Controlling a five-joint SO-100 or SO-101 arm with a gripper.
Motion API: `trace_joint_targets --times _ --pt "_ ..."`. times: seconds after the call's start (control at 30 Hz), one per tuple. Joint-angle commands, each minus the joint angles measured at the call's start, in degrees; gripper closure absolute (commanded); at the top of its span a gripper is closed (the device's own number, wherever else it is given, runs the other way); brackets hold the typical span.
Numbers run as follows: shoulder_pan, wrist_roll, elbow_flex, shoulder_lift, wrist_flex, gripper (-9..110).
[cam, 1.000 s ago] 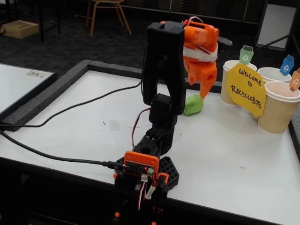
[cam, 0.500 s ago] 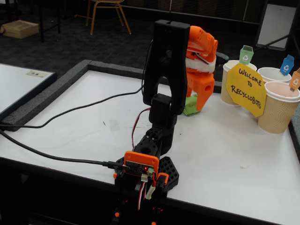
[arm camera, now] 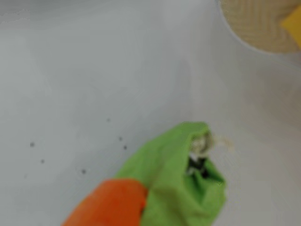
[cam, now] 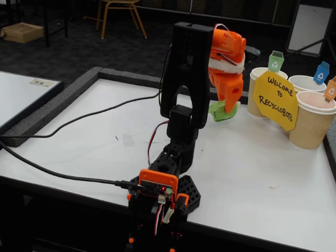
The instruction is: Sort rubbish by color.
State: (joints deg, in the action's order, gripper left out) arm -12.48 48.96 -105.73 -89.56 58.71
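Above white table [cam: 94,131], your orange gripper [cam: 227,111] clamped on green lump [cam: 220,111], still on surface, just short of cup with green tag [cam: 258,89]. Wrist view blurry, same grip on lump [arm camera: 183,183].

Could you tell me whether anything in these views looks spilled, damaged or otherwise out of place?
Nothing stands out. The gripper holds the green lump on the table, near the three cups, which stand upright behind the yellow sign. A few dark specks dot the table in the wrist view, nothing more.
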Motion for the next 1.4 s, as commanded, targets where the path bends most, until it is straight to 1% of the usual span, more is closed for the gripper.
trace_joint_targets --times 0.0,0.37,0.67,0.87,1.07,1.37 --pt "0.5 -1.3 8.2 -15.6 3.1 101" --pt "-0.4 -1.3 8.2 -44.1 20.0 101" --pt "-6.3 -1.3 8.2 -60.4 30.1 101" --pt "-10.8 -1.3 9.1 -67.8 33.1 101" --pt "-14.2 -1.3 12.0 -71.7 34.3 101" --pt "-15.6 -1.3 15.0 -73.9 34.5 101"
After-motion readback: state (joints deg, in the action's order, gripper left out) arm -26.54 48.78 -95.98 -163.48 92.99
